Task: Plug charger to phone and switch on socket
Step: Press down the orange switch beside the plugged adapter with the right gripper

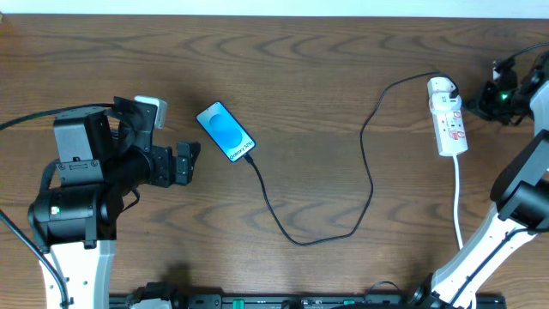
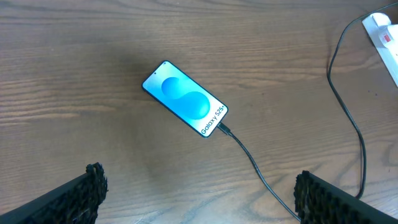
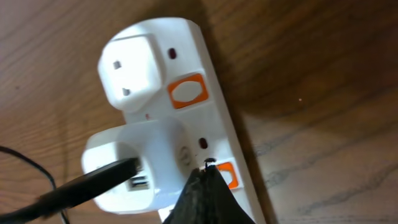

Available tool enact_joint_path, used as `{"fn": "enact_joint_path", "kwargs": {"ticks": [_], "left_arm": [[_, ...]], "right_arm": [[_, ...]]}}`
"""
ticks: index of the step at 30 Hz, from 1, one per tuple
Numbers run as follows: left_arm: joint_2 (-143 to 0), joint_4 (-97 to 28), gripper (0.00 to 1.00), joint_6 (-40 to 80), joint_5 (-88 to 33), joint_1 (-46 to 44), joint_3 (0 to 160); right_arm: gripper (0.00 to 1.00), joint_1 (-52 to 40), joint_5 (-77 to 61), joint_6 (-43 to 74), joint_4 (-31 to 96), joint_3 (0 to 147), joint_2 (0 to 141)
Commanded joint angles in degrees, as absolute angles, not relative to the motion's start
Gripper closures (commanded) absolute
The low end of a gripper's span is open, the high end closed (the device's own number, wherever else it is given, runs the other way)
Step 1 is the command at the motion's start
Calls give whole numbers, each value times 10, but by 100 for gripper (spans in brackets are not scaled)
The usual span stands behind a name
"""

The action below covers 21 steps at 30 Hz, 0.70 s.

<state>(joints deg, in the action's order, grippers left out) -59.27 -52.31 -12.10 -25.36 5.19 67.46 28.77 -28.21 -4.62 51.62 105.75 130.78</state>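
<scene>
The phone (image 1: 226, 131) lies face up left of centre with its blue screen lit; it also shows in the left wrist view (image 2: 185, 98). The black charger cable (image 1: 369, 176) is plugged into the phone's lower end (image 2: 224, 129) and loops across to a white adapter (image 3: 127, 165) in the socket strip (image 1: 449, 116). My left gripper (image 1: 184, 163) is open and empty, just left of the phone (image 2: 202, 193). My right gripper (image 3: 208, 169) is shut, its tip at the strip's lower orange switch (image 3: 229, 176). A second orange switch (image 3: 186, 92) sits above.
The strip's white cord (image 1: 459, 202) runs down toward the front edge beside the right arm's base. A white plug (image 3: 130, 74) sits in the strip's upper outlet. The strip's end shows at the left wrist view's top right corner (image 2: 385, 31).
</scene>
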Motion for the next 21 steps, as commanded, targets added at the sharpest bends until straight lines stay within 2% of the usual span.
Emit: {"fn": "enact_joint_path", "kwargs": {"ticks": [1,21], "left_arm": [[-595,-523,2,-131,-259,54,676],[-595,-523,2,-131,-259,54,676]], "right_arm": [[99,281,-285,-54,516,1060,1315],[99,278,-270,-46,523,1059,1315]]}}
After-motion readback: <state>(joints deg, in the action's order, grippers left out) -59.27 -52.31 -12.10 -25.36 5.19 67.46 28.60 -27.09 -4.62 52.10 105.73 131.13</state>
